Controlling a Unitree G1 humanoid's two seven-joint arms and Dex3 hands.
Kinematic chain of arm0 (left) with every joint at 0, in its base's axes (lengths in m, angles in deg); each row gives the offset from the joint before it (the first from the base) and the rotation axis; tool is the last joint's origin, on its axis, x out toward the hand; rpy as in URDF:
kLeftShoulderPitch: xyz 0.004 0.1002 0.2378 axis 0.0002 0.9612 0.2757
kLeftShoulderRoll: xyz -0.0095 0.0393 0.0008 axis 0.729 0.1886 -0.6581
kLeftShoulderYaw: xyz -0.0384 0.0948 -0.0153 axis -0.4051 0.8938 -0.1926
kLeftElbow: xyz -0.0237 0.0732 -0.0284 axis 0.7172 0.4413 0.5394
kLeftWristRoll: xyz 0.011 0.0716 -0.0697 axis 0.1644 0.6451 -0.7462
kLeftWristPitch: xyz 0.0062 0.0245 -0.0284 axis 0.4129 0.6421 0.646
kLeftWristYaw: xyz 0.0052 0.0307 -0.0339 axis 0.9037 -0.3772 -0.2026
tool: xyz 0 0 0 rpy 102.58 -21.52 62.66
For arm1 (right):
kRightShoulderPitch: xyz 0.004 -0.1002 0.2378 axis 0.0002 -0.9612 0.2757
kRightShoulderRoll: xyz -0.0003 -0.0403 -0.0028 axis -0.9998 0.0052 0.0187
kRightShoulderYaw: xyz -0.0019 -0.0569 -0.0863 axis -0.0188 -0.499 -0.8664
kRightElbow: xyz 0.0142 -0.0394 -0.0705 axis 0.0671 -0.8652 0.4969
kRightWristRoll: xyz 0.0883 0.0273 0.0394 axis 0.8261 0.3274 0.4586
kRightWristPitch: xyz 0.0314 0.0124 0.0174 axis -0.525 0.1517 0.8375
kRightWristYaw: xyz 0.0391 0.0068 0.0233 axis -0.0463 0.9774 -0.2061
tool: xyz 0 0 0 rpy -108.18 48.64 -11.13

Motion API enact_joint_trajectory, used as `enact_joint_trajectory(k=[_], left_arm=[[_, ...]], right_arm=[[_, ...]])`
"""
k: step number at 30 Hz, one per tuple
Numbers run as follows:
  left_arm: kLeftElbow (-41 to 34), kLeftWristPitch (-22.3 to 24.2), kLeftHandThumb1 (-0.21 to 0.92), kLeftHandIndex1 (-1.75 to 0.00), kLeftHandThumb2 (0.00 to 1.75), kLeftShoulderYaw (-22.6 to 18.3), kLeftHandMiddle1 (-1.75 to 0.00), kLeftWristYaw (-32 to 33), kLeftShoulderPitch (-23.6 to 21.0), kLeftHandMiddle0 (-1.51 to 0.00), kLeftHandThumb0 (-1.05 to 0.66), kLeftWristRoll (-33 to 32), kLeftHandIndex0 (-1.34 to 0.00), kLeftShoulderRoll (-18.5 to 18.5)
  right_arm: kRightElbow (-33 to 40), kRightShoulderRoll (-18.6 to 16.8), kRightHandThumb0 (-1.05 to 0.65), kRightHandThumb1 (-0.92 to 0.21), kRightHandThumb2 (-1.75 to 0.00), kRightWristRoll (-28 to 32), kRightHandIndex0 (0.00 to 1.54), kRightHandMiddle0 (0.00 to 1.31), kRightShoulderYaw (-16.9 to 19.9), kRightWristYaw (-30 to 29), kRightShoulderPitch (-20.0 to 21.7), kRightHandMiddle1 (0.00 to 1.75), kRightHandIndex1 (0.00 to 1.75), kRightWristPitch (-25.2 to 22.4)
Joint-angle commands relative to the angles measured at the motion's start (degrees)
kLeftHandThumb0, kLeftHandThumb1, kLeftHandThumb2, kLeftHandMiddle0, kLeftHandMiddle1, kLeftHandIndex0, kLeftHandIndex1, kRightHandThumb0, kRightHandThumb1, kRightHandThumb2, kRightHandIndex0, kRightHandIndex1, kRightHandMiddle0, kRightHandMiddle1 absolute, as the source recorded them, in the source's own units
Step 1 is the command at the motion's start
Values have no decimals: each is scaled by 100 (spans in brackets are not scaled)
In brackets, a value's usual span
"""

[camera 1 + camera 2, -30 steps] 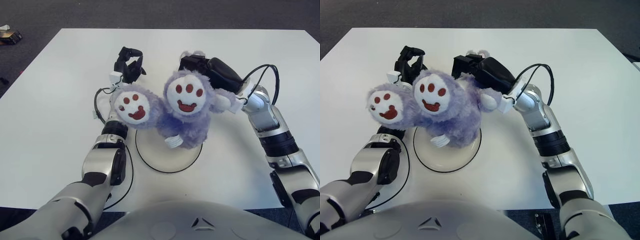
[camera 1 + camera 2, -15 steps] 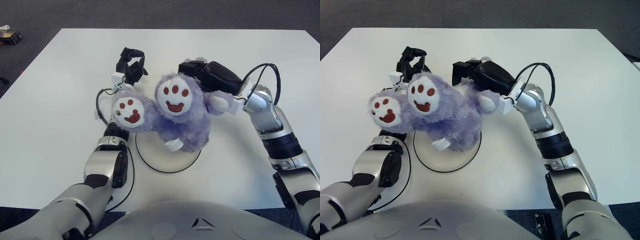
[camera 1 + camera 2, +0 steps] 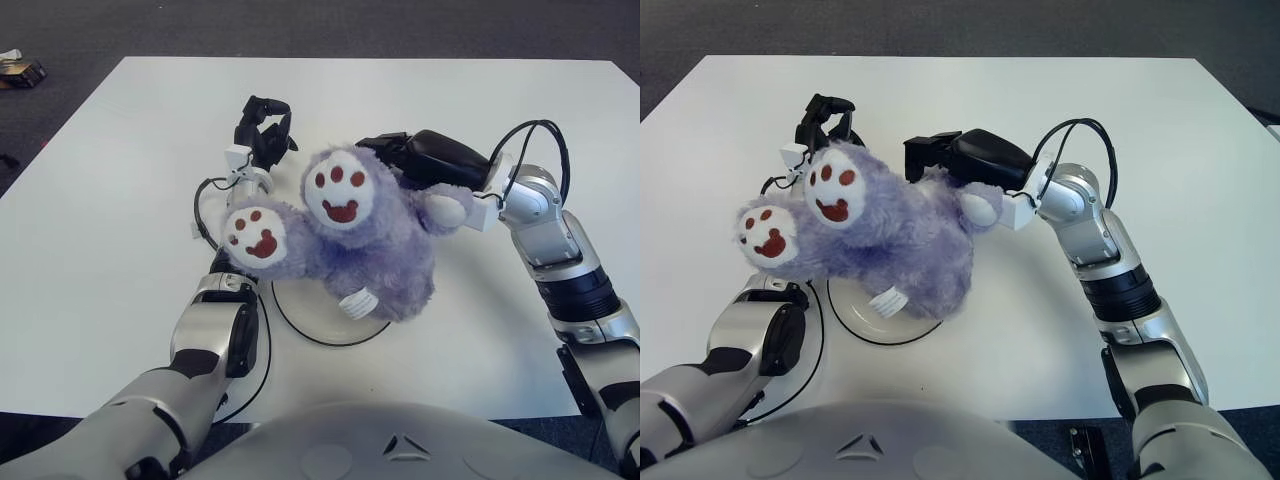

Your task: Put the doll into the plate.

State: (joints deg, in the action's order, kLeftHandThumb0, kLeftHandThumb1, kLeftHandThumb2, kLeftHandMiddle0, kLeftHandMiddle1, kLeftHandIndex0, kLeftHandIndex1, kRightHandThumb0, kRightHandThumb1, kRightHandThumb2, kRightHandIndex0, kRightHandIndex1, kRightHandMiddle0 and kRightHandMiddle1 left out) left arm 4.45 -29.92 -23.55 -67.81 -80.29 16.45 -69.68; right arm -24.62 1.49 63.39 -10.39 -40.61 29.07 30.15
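Observation:
A purple plush doll (image 3: 375, 250) with white, red-padded feet is held tilted over the white, black-rimmed plate (image 3: 300, 333), covering most of it. Its feet point at me and its body leans off the plate's right side. My right hand (image 3: 400, 155), black, sits on the doll's far upper end and is shut on the plush there. My left hand (image 3: 263, 122) shows just beyond the doll's left foot, fingers loosely curled upward and holding nothing. Only the plate's near rim (image 3: 855, 328) shows.
The white table (image 3: 110, 210) spreads wide on every side of the plate. A black cable (image 3: 200, 205) loops on the table beside my left forearm. Dark floor lies beyond the far edge, with a small object (image 3: 20, 72) at the top left.
The doll has tipped down and toward me, still held over the plate. My right hand has sunk and shifted slightly right with it. The left hand has barely moved.

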Motion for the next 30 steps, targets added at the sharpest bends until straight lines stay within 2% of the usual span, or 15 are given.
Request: enact_joint_trajectory(k=[1, 4, 7, 15, 24, 30], left_arm=[[-21, 54, 92, -146, 26, -7, -175, -52, 41, -86, -36, -27, -48, -3], [-25, 59, 92, -146, 26, -10, -175, -67, 40, -86, -36, -38, -48, -5], [-25, 60, 92, -146, 26, -11, -175, -70, 40, -86, -36, -40, -48, -5], [18, -6, 92, -146, 26, -20, -175, -169, 29, -86, -36, -94, -48, 6], [5, -3, 92, -146, 26, -10, -175, -179, 39, -85, -36, -66, -48, 17], [-14, 10, 92, -148, 27, 43, -175, -142, 56, -85, -36, 28, -46, 42]], right_arm=[[99, 139, -10, -92, -22, 186, 43, 42, 0, 225, 113, 36, 30, -77], [109, 148, -10, -92, -21, 263, 42, 44, 34, 286, 111, 21, 12, -74], [113, 150, -10, -92, -21, 281, 42, 45, 41, 306, 112, 16, 6, -79], [84, 80, -4, -92, -22, 747, 36, 39, 105, 400, 79, 8, 1, -201], [109, 83, -2, -92, -23, 794, 33, 37, 125, 358, 49, 5, 0, -218], [111, 48, 5, -92, -30, 780, 28, 32, 168, 283, 1, 2, 0, -183]])
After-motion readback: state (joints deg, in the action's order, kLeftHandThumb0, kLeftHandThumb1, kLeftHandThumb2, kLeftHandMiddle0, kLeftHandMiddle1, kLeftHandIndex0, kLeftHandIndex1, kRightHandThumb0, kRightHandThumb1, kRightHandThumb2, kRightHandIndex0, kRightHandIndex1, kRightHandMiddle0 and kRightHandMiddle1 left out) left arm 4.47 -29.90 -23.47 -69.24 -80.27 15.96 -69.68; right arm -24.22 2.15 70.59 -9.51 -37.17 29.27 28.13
